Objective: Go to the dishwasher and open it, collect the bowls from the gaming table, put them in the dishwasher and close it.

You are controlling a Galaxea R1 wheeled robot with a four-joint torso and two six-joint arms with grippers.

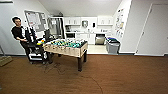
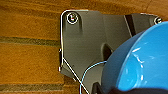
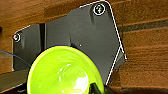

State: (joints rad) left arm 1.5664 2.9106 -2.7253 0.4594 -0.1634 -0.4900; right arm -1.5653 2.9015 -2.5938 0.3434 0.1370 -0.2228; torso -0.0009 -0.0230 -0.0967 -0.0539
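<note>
We carry a blue bowl [image 2: 140,62] on the left and a yellow-green bowl [image 3: 62,72] on the right. The dishwasher [image 1: 100,39] lies far ahead, slightly right.

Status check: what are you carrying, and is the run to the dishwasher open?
Blue bowl at left wrist, yellow-green bowl at right; grips not visible. Dishwasher ahead across the room. Football table and person left of the path.
</note>
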